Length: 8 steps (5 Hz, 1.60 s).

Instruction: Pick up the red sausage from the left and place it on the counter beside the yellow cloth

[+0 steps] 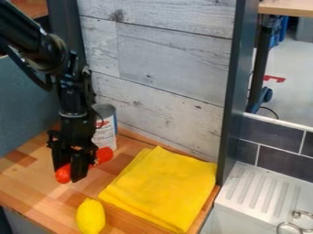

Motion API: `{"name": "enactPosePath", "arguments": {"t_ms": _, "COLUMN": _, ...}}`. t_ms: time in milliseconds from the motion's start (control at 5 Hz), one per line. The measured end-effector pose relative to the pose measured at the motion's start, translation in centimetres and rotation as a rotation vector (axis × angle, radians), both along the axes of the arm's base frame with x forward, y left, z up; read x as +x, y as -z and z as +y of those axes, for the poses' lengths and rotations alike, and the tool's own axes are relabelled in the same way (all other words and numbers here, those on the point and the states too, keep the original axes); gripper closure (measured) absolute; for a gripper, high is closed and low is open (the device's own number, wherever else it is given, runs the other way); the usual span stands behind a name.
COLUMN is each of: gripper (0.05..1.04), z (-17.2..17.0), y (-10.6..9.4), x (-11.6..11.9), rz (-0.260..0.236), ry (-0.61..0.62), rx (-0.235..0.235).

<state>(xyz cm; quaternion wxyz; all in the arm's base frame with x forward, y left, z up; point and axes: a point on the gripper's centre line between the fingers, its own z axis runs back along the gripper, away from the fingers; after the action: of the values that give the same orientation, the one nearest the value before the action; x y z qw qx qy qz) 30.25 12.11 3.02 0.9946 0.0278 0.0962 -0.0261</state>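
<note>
The black gripper hangs over the left part of the wooden counter, its fingers pointing down. Between and behind its fingers is a red-orange elongated object, one rounded end showing at the lower left and the other at the right. Whether the fingers press on it cannot be told. Just behind the gripper stands a can with a white and red label, partly hidden by the arm. A yellow lemon lies at the counter's front edge, below the gripper. To the right lies a folded yellow cloth.
The wooden counter is bounded behind by a whitewashed plank wall and at the right by a dark upright post. Beyond the post are a white ribbed drainboard and metal rings at the lower right.
</note>
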Motion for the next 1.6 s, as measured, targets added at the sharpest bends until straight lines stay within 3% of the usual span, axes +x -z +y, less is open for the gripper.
{"name": "enactPosePath", "arguments": {"t_ms": 200, "gripper": 0.524, "z": 0.3, "y": 0.6, "x": -0.2, "rz": 0.022, "ry": 0.004, "rx": 0.016}}
{"name": "enactPosePath", "arguments": {"t_ms": 400, "gripper": 0.524, "z": -0.2, "y": 1.6, "x": -0.4, "rz": 0.090, "ry": 0.034, "rx": 0.050}}
{"name": "enactPosePath", "arguments": {"t_ms": 800, "gripper": 0.524, "z": -0.7, "y": 2.2, "x": -0.1, "rz": 0.137, "ry": 0.048, "rx": 0.033}}
{"name": "enactPosePath", "arguments": {"t_ms": 1000, "gripper": 0.441, "z": -0.8, "y": 2.0, "x": 0.3, "rz": 0.123, "ry": 0.025, "rx": 0.024}}
{"name": "enactPosePath", "arguments": {"t_ms": 1200, "gripper": 0.146, "z": -1.3, "y": 1.8, "x": 0.5, "rz": 0.100, "ry": -0.001, "rx": -0.007}}
{"name": "enactPosePath", "arguments": {"t_ms": 1400, "gripper": 0.074, "z": -1.3, "y": -0.4, "x": 1.2, "rz": 0.019, "ry": -0.013, "rx": -0.018}}
{"name": "enactPosePath", "arguments": {"t_ms": 1600, "gripper": 0.078, "z": -0.9, "y": -2.0, "x": 0.4, "rz": -0.010, "ry": -0.046, "rx": -0.036}}
